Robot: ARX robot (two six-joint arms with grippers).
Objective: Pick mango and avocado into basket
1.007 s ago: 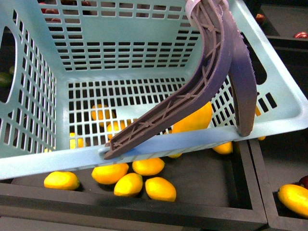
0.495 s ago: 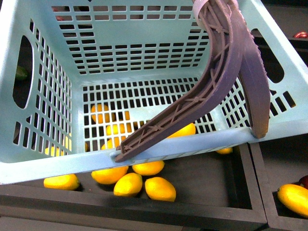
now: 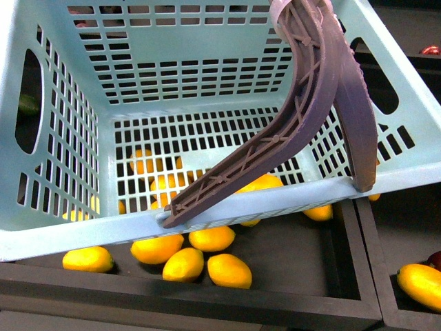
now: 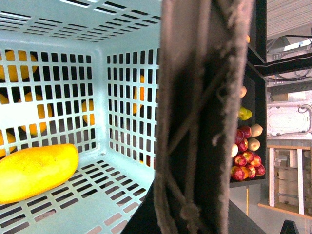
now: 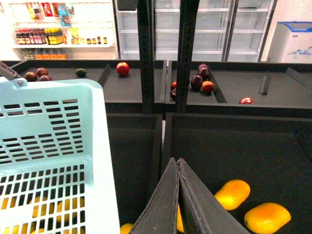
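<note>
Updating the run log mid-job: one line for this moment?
mango in basket | no avocado seen inside | right gripper shut, empty

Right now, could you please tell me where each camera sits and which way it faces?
Front: on the body, looking into the basket over loose mangoes; no arm shows.
Left wrist: against the basket handle, facing the mango on the basket floor; own parts unclear.
Right wrist: beside the basket, facing shelves; shut right gripper shows.
Shared: the basket.

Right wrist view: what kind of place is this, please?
Probably a grocery store's produce section: black display bins holding loose mangoes, glass-door refrigerators behind, and a turquoise shopping basket.
</note>
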